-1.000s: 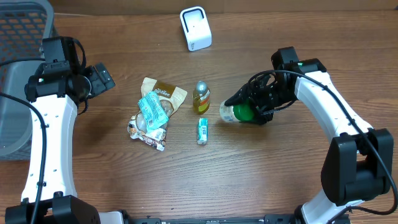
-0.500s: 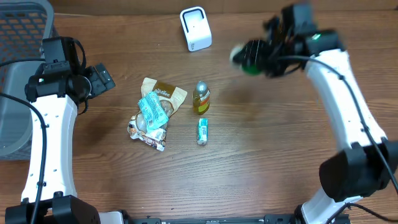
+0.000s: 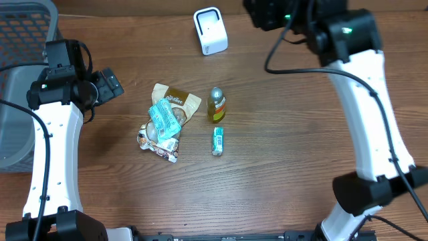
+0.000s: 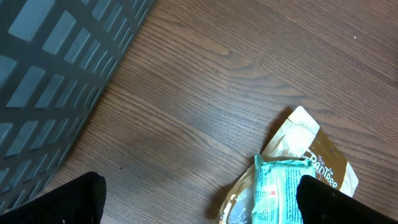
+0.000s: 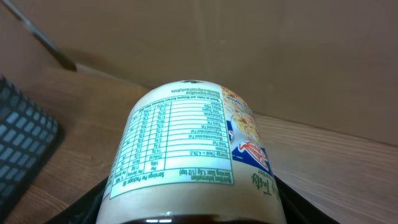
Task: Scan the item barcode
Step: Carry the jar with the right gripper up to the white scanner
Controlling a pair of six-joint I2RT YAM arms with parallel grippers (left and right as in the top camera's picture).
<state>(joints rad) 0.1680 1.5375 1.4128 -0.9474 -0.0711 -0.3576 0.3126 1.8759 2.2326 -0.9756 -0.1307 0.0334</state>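
My right tool [image 5: 189, 210] is clamped on the jar [image 5: 186, 149], its dark fingers [image 5: 93, 205] just showing on either side of the jar's base at the bottom of the wrist view. The jar lies on its side in the grip, with the white nutrition panel turned up to the camera; I can't make out a barcode on the face I see. From overhead that arm reaches up at the far edge of the bench [image 3: 281, 174], to the right of the white scanner [image 3: 210, 30] and apart from it, and the jar itself is hidden there behind the dark wrist. My left tool [image 4: 199, 208] is spread wide and holding nothing, hanging over bare wood beside the grey basket [image 3: 20, 40]. Its camera looks down on the tan pouch [image 4: 311, 149] with the teal packet [image 4: 277, 186] lying on top of it. Near the middle of the bench a small bottle of yellow liquid [image 3: 216, 105] lies just above a little teal tube [image 3: 217, 140], both to the right of the pouch, with a crinkled silver wrapper [image 3: 157, 144] at the pile's near side.
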